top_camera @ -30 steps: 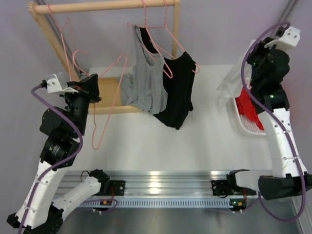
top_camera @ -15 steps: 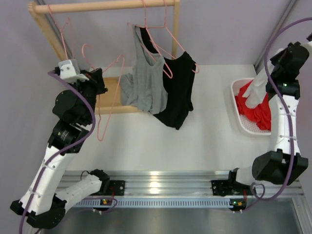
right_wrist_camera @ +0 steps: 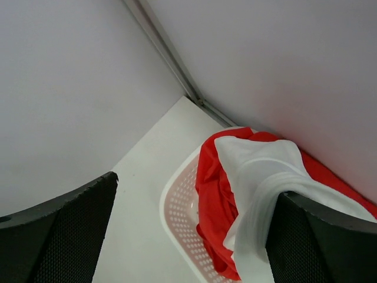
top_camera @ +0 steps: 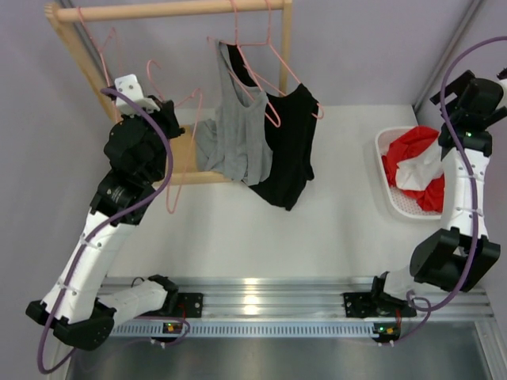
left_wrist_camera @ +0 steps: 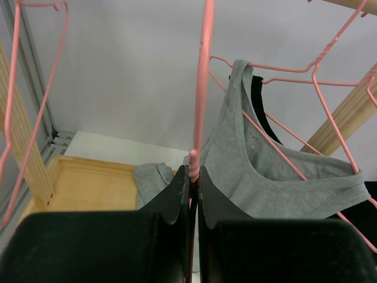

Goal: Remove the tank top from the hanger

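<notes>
Left arm: it has swung up and in toward the rack over the last second, carrying its load along.
Left gripper (left_wrist_camera: 194, 174): clenched on the twisted neck of the empty hanger (left_wrist_camera: 202, 88), a bare pink wire frame with its hook close to the wooden rail (top_camera: 174, 9).
Room on the left: tight; the rack's slanted post (top_camera: 79, 47) and another bare pink hanger stand just beside the arm.
Grey tank top (top_camera: 238, 134): on its pink hanger at mid-rail, not yet removed; one strap sits on the wire shoulder and the body hangs bunched.
Black tank top (top_camera: 289, 150): on the next hanger, touching the grey one.
Worktop (top_camera: 333, 214): bare white surface between rack and basket, the widest free path for an arm.
Basket (right_wrist_camera: 171, 200): at the right edge, against the wall.
White garment (right_wrist_camera: 259, 171): now lying in the basket on top of a red garment (top_camera: 408, 146); a moment ago it hung from the right gripper.
Right gripper (right_wrist_camera: 194, 188): released, jaws wide apart above the basket, the white garment still clinging to the right finger.
Meaning: one garment looks delivered; the grey top is probably next once the bare hanger is parked.
</notes>
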Motion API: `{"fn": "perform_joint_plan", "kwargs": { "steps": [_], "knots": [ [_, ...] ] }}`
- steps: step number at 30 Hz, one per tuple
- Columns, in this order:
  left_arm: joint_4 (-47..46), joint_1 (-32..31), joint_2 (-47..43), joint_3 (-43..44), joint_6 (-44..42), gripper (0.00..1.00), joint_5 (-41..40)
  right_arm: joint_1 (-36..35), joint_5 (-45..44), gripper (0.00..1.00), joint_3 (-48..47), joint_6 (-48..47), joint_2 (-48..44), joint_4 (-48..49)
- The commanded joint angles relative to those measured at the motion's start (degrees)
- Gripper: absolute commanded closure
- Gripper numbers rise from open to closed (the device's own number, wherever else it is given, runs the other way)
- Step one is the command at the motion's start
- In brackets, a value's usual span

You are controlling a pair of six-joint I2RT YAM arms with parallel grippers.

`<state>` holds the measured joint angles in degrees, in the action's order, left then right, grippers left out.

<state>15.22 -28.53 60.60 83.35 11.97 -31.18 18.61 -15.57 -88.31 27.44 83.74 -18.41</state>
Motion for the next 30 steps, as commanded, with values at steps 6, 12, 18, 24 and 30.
{"fn": "perform_joint_plan", "kwargs": {
  "steps": [6, 12, 18, 24, 30],
  "knots": [
    [1.65, 1.9, 3.03, 6.91, -0.28, 1.0, -0.9, -1.03, 1.87, 0.01, -12.57, -5.54, 4.13, -13.91],
    [1.74, 1.9, 2.33, 6.39, 0.69, 1.0, -0.64, -9.29, -18.08, 0.01, -27.09, -15.84, 17.07, -31.68],
    [3.05, 1.9, 3.21, 7.7, 0.25, 1.0, -0.29, -8.42, -15.28, 0.0, -23.31, -13.03, 13.81, -31.51],
    [3.41, 1.82, 3.21, 7.79, 0.69, 1.0, -0.11, -8.5, -12.91, 0.0, -22.69, -12.5, 11.01, -31.77],
    [7.09, 1.9, 8.03, 14.35, -1.33, 1.0, -3.0, -8.94, 0.36, 0.0, -21.03, -11.36, 6.17, -31.33]
  ]
}}
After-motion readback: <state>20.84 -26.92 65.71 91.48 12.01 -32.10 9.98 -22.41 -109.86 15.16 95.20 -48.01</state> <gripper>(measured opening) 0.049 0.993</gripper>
